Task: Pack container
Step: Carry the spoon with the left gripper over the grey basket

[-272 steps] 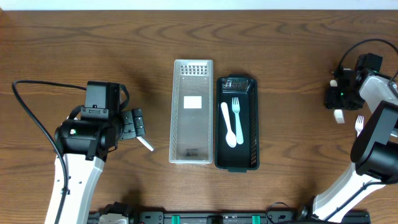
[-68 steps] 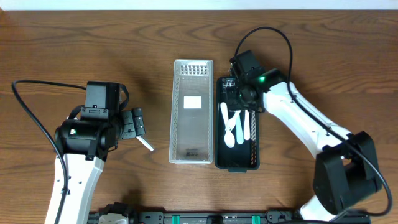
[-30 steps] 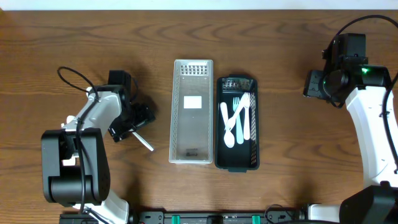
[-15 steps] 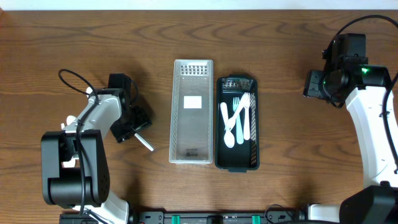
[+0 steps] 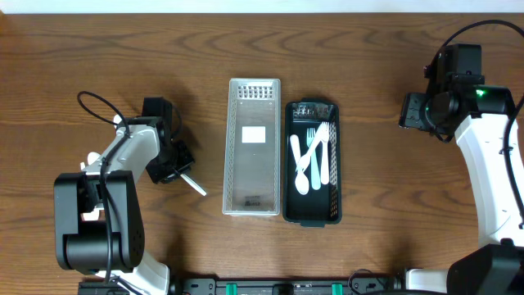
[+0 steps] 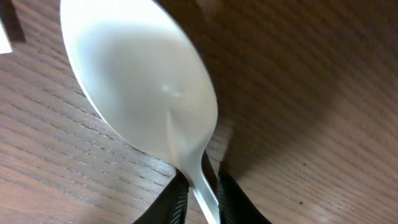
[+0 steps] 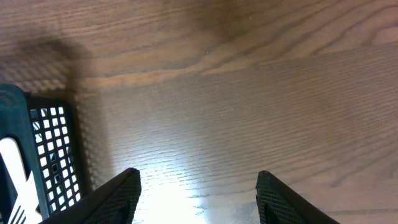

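A white plastic spoon (image 6: 140, 87) lies on the wooden table at the left. Its handle runs between the fingers of my left gripper (image 6: 200, 182), which is shut on it. From above, the left gripper (image 5: 181, 170) sits left of the trays, and the end of the spoon (image 5: 196, 186) pokes out toward them. The black mesh container (image 5: 333, 164) in the middle holds a white spoon (image 5: 300, 168), a pale blue fork and two more white utensils (image 5: 318, 156). My right gripper (image 5: 413, 115) hovers far right, and in the wrist view the right gripper (image 7: 198, 199) is open over bare wood.
A clear rectangular tray (image 5: 252, 147) with a white label stands against the black container's left side. The container's corner (image 7: 43, 155) shows at the left of the right wrist view. Both arms' cables loop over the table's outer sides.
My left gripper has closed on the spoon's handle, and the spoon has shifted slightly. The right arm has not moved.
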You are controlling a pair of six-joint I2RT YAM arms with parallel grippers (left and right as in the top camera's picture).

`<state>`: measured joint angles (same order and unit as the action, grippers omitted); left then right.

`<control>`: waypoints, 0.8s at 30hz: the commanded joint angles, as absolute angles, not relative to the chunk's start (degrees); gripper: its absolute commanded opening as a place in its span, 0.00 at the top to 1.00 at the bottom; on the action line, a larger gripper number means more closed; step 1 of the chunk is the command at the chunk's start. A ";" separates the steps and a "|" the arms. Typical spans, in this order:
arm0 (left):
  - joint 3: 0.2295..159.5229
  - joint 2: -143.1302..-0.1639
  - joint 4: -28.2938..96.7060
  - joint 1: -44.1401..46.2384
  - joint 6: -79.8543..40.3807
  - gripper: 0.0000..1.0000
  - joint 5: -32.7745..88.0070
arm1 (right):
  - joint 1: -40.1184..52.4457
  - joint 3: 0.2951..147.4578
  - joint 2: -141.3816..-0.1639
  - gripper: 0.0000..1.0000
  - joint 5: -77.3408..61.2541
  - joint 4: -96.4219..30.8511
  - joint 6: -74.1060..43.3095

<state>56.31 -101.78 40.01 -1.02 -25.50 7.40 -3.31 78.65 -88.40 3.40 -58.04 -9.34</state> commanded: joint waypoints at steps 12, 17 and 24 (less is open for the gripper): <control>58.46 -100.33 43.48 -0.38 -23.16 0.94 8.38 | -3.70 78.61 -88.51 0.37 3.20 -58.08 -8.47; 67.09 -93.27 50.50 3.79 -20.53 0.94 8.36 | -3.70 78.61 -88.51 0.36 3.20 -58.04 -8.47; 77.95 -83.20 55.59 18.11 -18.46 0.94 5.98 | -3.70 78.61 -88.51 0.36 3.18 -57.74 -8.47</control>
<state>76.05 -85.76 54.72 13.47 -20.49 7.42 -3.31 78.65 -88.40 3.42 -57.82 -9.34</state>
